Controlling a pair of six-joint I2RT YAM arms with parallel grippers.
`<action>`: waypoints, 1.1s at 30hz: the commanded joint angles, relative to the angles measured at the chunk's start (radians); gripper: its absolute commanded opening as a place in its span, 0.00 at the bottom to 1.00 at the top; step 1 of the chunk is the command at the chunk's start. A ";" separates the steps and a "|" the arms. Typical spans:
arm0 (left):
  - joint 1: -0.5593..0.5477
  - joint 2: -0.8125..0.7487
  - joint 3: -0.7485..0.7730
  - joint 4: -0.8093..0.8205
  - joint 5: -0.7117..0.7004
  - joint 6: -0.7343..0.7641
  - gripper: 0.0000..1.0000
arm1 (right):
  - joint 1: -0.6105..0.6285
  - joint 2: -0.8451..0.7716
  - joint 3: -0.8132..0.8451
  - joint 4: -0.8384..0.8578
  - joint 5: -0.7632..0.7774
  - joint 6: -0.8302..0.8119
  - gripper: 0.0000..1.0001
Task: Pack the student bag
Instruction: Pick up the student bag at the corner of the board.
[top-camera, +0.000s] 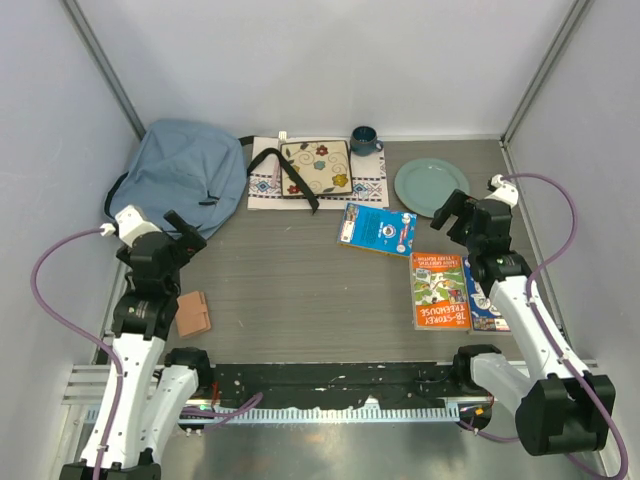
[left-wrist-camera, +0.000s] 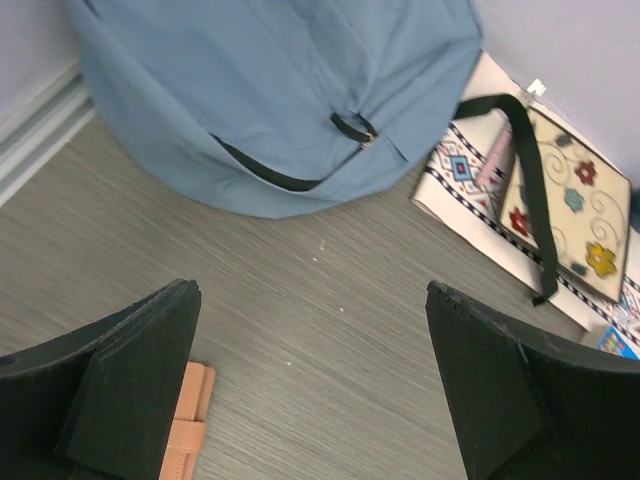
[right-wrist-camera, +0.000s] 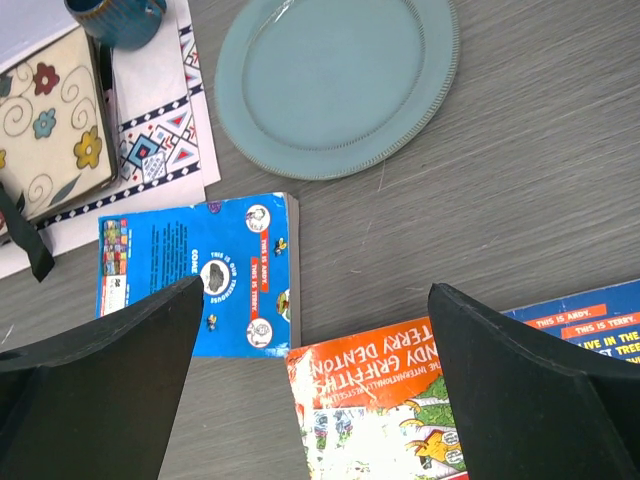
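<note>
Top external, left tool (top-camera: 186, 232): jaws spread as wide as they go, nothing between them, hovering over the counter (top-camera: 300, 290).
Top external, right tool (top-camera: 457, 213): equally wide open, holding nothing.
Bag (top-camera: 185, 175): slumped on the counter just ahead of the left tool, in the far left corner; well apart from the right tool, off to its left.
Left wrist: the bag (left-wrist-camera: 270, 90) fills the view ahead of the fingers (left-wrist-camera: 120, 380), not touching them; a dark zipper line faces the tool.
Strap (left-wrist-camera: 530, 190): black, trailing from the bag over the mat (left-wrist-camera: 470, 190) and flowered tile (left-wrist-camera: 580, 210), ahead and right of the left tool.
Tan notebook or wallet: on the counter under the left tool, beside its left finger.
Right wrist: plate (right-wrist-camera: 335, 80) straight ahead of the right tool; blue book (right-wrist-camera: 200, 270) below its left finger; orange book (right-wrist-camera: 385, 400) below the gap, toward the right finger.
Mug (right-wrist-camera: 115, 18): far ahead, left of the right tool.
</note>
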 joint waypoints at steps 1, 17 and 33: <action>-0.002 -0.009 0.068 -0.065 -0.116 -0.048 1.00 | -0.001 0.028 0.066 -0.002 -0.048 -0.030 1.00; -0.001 -0.217 -0.069 -0.120 -0.180 -0.351 1.00 | -0.010 0.141 0.152 -0.044 -0.149 -0.065 1.00; 0.033 0.315 0.049 -0.125 -0.235 -0.290 1.00 | -0.010 0.082 0.172 -0.039 -0.304 0.000 1.00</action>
